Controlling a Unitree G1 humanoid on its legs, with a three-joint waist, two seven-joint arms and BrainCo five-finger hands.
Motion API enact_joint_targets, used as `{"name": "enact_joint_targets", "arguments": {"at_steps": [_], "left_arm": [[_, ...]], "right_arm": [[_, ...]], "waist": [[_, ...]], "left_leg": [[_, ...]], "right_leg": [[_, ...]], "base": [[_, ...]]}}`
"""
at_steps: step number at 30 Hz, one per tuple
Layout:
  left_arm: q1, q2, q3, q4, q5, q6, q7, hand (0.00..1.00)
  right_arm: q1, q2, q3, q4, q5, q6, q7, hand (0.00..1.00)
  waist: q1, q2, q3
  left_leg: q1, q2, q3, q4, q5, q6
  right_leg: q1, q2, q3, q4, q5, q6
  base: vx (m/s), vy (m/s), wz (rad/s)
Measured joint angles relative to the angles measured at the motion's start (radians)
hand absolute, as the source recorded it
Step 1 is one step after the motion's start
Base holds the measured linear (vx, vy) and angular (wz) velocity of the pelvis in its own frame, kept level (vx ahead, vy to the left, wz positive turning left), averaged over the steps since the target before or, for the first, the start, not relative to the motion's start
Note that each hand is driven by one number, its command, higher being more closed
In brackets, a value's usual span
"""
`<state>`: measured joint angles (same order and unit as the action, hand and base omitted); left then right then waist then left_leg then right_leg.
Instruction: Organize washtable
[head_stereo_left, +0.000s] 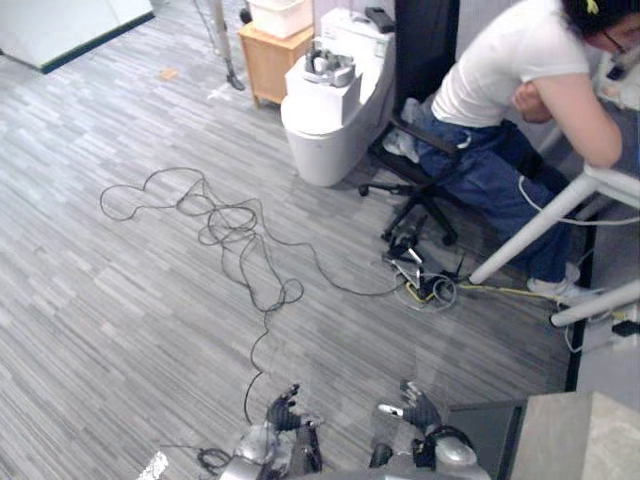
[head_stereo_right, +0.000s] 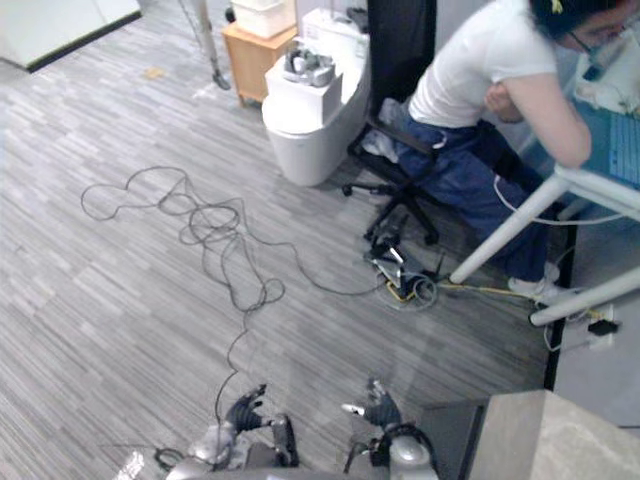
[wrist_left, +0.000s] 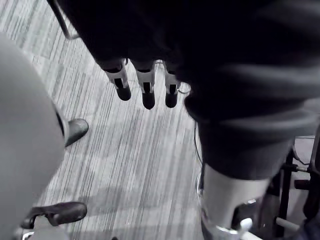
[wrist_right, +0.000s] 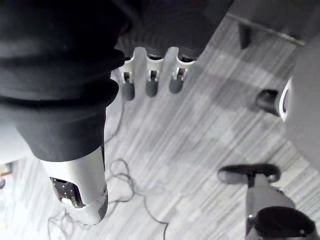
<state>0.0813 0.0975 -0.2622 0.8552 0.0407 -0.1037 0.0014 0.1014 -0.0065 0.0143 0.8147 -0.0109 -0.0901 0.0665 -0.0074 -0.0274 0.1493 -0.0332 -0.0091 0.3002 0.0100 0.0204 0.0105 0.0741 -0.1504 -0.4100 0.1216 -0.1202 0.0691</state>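
Both of your hands hang low above the striped floor (head_stereo_left: 150, 300): left hand (head_stereo_left: 283, 410) and right hand (head_stereo_left: 418, 407), fingers loose and apart, empty; a person (head_stereo_left: 500, 70) sits beyond.

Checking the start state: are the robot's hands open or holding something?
Both open and empty: the left hand and right hand show straight fingers above the floor.

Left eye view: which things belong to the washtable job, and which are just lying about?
Job:
grey countertop corner, probably the washtable
left hand and right hand, both open, holding nothing

Not the job:
toilet
wooden cabinet
office chair with a person seated
white desk legs
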Motion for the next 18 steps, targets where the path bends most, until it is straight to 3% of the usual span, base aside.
{"name": "enact_joint_targets", "arguments": {"at_steps": [4,5,6,7,9,12,14,18], "left_arm": [[0.014,0.003,0.029,-0.001,0.0,-0.002,-0.001,0.0],[0.016,0.002,0.028,0.0,0.0,-0.002,-0.001,0.0],[0.017,0.002,0.03,0.002,0.0,-0.001,0.0,0.0],[0.017,0.005,0.03,0.004,0.0,0.0,0.0,0.0],[0.016,0.021,0.046,0.011,0.0,0.001,0.003,0.0],[0.012,0.02,0.071,0.033,0.0,0.001,0.004,0.0],[0.008,0.02,0.079,0.05,0.0,0.0,0.007,0.0],[0.008,0.022,0.105,0.063,0.0,-0.002,0.02,0.0]], "right_arm": [[0.001,0.0,0.02,0.002,-0.009,0.002,0.003,0.0],[0.013,-0.004,0.02,0.0,-0.011,0.001,0.004,0.0],[0.013,-0.009,0.015,-0.01,-0.011,0.001,0.005,0.0],[0.012,-0.008,0.014,-0.016,-0.011,0.0,0.005,0.0],[0.011,-0.009,0.016,-0.015,-0.009,-0.002,0.007,0.0],[0.015,-0.019,0.016,-0.017,-0.007,-0.006,0.007,0.0],[0.016,-0.039,0.018,-0.016,-0.006,-0.013,0.007,0.0],[0.039,-0.048,0.011,-0.017,0.003,-0.012,0.017,0.0]], "waist": [[-0.007,-0.013,0.003],[-0.013,-0.018,-0.003],[-0.018,-0.021,0.0],[-0.02,-0.016,0.001],[-0.03,-0.016,0.009],[-0.034,-0.019,0.009],[-0.037,-0.018,0.01],[-0.043,-0.032,0.015]], "left_leg": [[0.048,-0.063,-0.022,-0.055,-0.025,0.027],[0.055,-0.085,-0.049,-0.063,-0.035,0.04],[0.063,-0.089,-0.084,-0.059,-0.04,0.052],[0.071,-0.082,-0.106,-0.048,-0.04,0.06],[0.071,-0.045,-0.177,0.006,-0.063,0.092],[0.082,-0.028,-0.249,0.038,-0.084,0.088],[0.096,-0.027,-0.325,0.07,-0.116,0.064],[0.121,-0.052,-0.489,0.104,-0.164,0.007]], "right_leg": [[-0.017,-0.081,0.001,0.135,-0.081,0.059],[-0.046,-0.109,0.011,0.234,-0.101,0.067],[-0.112,-0.126,0.066,0.389,-0.086,0.045],[-0.148,-0.119,0.107,0.446,-0.097,0.035],[-0.221,-0.035,0.243,0.495,-0.172,0.018],[-0.299,0.024,0.314,0.459,-0.181,0.031],[-0.362,0.053,0.396,0.344,-0.141,0.055],[-0.381,0.035,0.49,0.208,-0.041,0.06]], "base": [[-0.03,0.123,0.13],[0.02,0.129,0.46],[0.07,0.12,0.55],[0.19,0.078,0.68],[0.2,0.02,0.76],[0.17,-0.017,0.76],[0.26,-0.077,1.1],[0.32,-0.175,1.42]]}}
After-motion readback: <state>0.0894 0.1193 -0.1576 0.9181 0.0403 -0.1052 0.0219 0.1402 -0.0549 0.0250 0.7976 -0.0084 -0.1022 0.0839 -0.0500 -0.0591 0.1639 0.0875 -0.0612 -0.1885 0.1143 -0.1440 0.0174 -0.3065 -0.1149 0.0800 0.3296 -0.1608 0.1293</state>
